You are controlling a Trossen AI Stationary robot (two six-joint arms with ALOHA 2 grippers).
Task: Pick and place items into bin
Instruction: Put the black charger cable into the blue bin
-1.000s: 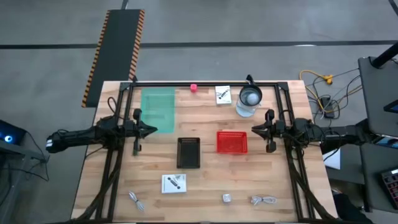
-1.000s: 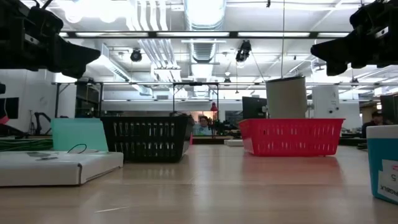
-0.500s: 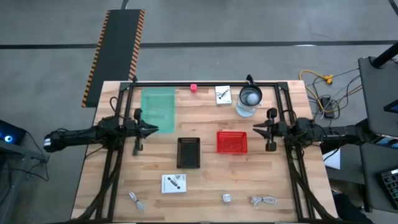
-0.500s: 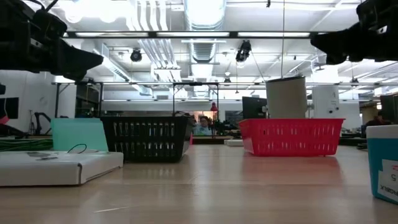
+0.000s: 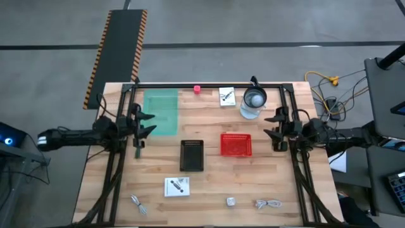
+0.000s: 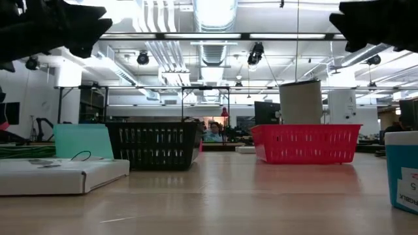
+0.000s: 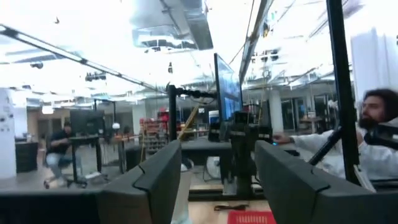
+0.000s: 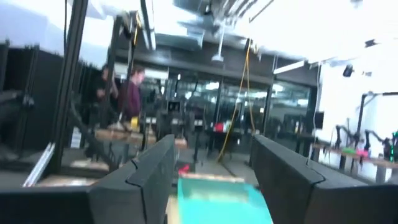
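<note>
Both arms hover high at the sides of the wooden surface (image 5: 209,180). The left pincer (image 5: 150,122) and right pincer (image 5: 271,125) stand spread and empty, likely readying to reach. White printed cards (image 5: 177,186), cable bundles (image 5: 268,203) lie scattered outside the black mesh bin (image 5: 192,155).

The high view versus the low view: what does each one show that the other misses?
Only the high view shows the pink blob, the tiny silver cube and both cable bundles at the table's near edge. It also shows each tool with open fingers, the left tool and the right tool. Only the low view shows the room behind, with ceiling lights and a seated person. Both show the black basket, the red basket and the green sheet.
</note>
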